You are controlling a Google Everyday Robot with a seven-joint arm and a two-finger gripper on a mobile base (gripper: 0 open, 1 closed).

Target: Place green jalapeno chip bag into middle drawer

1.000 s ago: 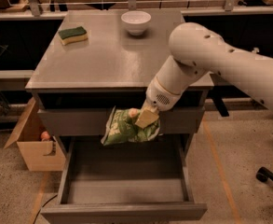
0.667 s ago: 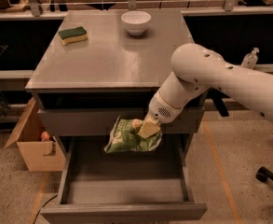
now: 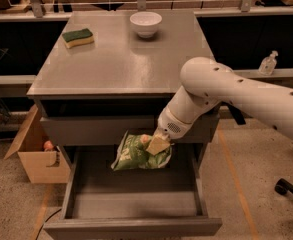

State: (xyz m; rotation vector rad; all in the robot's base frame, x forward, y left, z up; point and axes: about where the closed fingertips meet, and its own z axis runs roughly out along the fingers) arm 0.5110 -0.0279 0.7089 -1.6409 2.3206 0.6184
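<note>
1. The gripper (image 3: 156,145) is seen at the end of the single white arm (image 3: 236,94). It is just below the closed top drawer front (image 3: 96,129) and over the rear of the drawer (image 3: 136,204), which is pulled fully out.
2. The fingers are clamped on the bag (image 3: 135,157), pinched at its upper right corner as viewed.
3. The bag is held inside the drawer's opening, above the rear part of the grey floor. Whether its lower edge touches the floor cannot be told.
4. From the gripper, the bag lies down and toward the left of the view. Its long axis runs roughly side to side, parallel to the drawer front and slightly tilted.
5. The bare drawer floor lies directly beneath the bag and forward of it, so the coming move is judged to be a short lowering and a release. Little sideways travel seems needed.
6. Only one arm is present, so no choice of the nearer one arises.
7. Counted for the task: one bag, one open drawer, one gripper.
8. Counted otherwise: one sponge (image 3: 78,37) and one bowl (image 3: 145,23) on the cabinet top (image 3: 121,69), well apart from each other. One cardboard box (image 3: 33,156) is beside the cabinet, and one bottle (image 3: 268,63) is on the ledge behind the arm.
</note>
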